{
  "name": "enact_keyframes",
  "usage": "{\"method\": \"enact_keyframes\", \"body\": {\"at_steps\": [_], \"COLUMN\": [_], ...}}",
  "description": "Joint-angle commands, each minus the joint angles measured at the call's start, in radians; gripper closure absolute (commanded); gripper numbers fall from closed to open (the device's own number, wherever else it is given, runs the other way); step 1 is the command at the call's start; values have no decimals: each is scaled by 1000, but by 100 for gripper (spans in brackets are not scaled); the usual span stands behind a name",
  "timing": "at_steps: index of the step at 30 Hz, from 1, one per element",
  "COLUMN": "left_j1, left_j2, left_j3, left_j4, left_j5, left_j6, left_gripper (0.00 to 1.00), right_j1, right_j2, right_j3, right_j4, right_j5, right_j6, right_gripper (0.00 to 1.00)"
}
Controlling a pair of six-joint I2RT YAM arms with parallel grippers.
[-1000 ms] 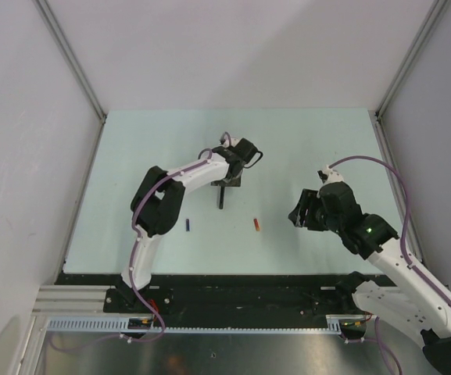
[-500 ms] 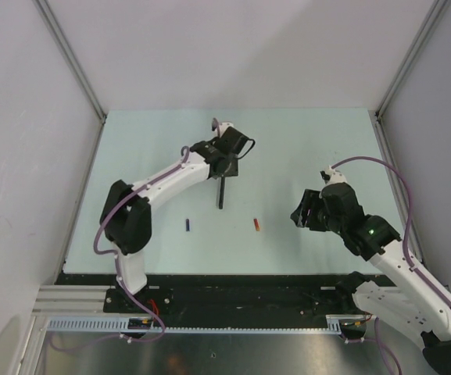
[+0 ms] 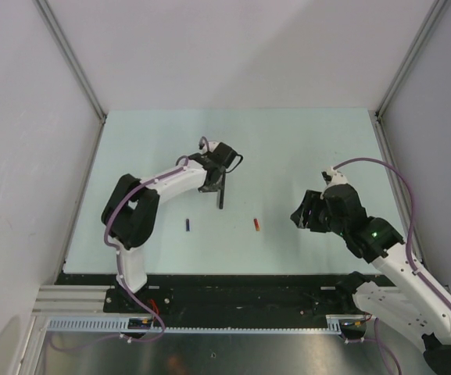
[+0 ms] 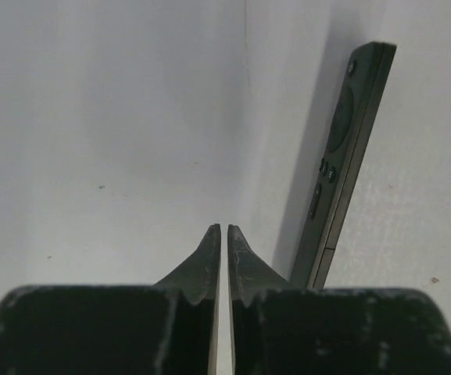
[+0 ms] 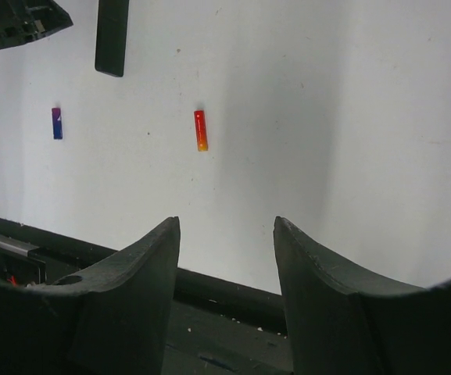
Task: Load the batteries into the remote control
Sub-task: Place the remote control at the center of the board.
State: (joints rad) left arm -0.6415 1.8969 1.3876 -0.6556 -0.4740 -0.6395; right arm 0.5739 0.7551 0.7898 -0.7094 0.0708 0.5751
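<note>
The slim black remote control point(image 3: 221, 195) lies mid-table, its length running front to back. My left gripper point(image 3: 215, 180) sits just left of the remote's far end, and its jaws are shut with nothing between them. In the left wrist view the remote point(image 4: 341, 156) runs away to the right of the closed fingertips point(image 4: 223, 229), with its button face showing. A dark blue battery point(image 3: 187, 224) and an orange-red battery point(image 3: 256, 224) lie nearer the front. My right gripper point(image 3: 299, 214) hovers open at the right, and both batteries point(image 5: 201, 130) point(image 5: 56, 123) lie ahead of its fingers point(image 5: 227, 223).
A black rail point(image 3: 233, 281) runs along the table's near edge, in front of the arm bases. Grey walls and metal frame posts point(image 3: 69, 58) enclose the table on three sides. The left gripper's body point(image 5: 18, 19) shows at the top left of the right wrist view.
My left gripper has closed from open and moved left off the remote to its left side, with its arm folding in. The right arm has barely moved.
</note>
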Motion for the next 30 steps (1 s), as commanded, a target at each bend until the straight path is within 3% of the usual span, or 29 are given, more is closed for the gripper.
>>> {"method": "enact_keyframes", "body": {"at_steps": [1, 10, 19, 22, 25, 26, 30], "left_j1": [-39, -75, -75, -70, -66, -63, -41], "left_j2": [39, 97, 38, -101, -288, -333, -498], "left_j3": [57, 117, 99, 6, -151, -186, -330], "left_j4": [37, 43, 48, 109, 233, 256, 266], "left_j5": [21, 55, 15, 9, 78, 122, 217], "left_j6": [-17, -15, -12, 1, 43, 52, 66], "left_gripper": [92, 89, 84, 72, 54, 42, 27], "right_j1": [0, 3, 1, 3, 3, 3, 11], "right_j2": [-20, -14, -13, -30, -51, -53, -56], "right_j3": [22, 16, -3, -11, -18, -21, -21], "right_j4": [-15, -25, -12, 2, 30, 42, 60], "right_j5": [0, 4, -9, -23, -43, -51, -45], "right_j6": [20, 17, 23, 9, -7, -11, -14], "right_gripper": [44, 44, 44, 44, 43, 42, 41]}}
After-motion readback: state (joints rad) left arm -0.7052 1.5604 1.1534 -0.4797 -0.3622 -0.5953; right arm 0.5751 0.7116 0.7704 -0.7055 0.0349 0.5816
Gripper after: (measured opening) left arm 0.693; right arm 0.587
